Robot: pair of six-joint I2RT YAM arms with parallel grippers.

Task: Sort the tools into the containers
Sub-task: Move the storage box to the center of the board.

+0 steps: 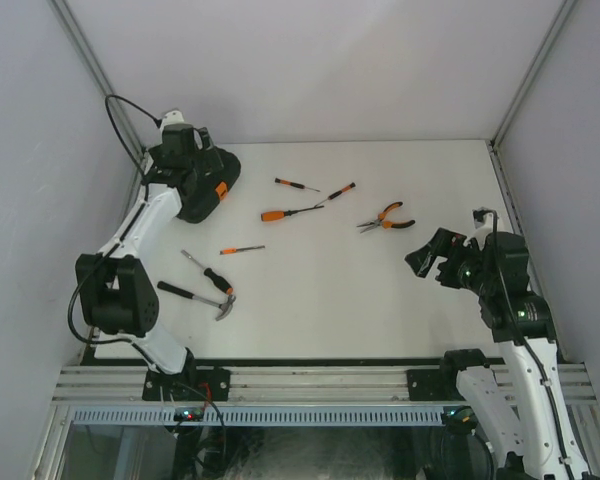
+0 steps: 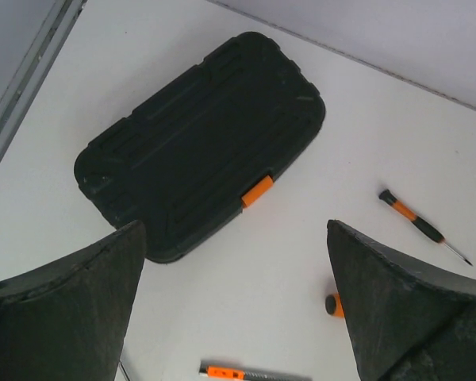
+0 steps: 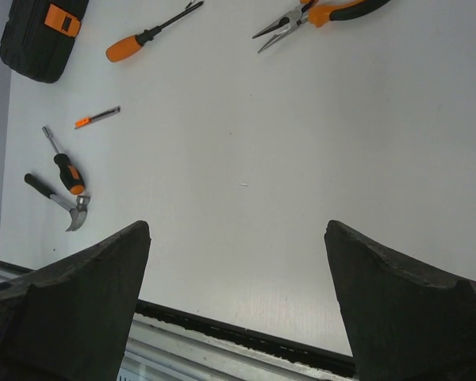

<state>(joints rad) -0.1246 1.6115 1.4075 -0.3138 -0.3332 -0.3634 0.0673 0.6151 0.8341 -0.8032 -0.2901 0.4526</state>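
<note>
Item: black tool case [image 2: 198, 135], lid shut, orange latch [image 2: 257, 191] on one long side. It sits in the far left corner of the counter [image 1: 380, 320]; its long axis runs diagonally in the left wrist view, with the latch side turned toward the loose tools.

Item: left pincer [image 2: 234, 238], jaws spread wide, gripping nothing. It hovers directly over the case, the latch just ahead between its fingers.

Item: right pincer [image 3: 236, 230], jaws likewise wide and empty. It hangs over bare counter at the right, well apart from the case.

Loose on the counter:
- pliers [image 1: 385, 217], nearest the right pincer, nose pointing left;
- large screwdriver [image 1: 290, 213], mid-counter;
- thin screwdriver [image 1: 296, 184], just beyond it;
- short screwdriver [image 1: 208, 272] and hammer [image 1: 195, 296], near the left arm's base.

Judgement: nothing is sorted yet; the case wants opening first; the left arm is much the nearer, and the latch is what its move turns on.
</note>
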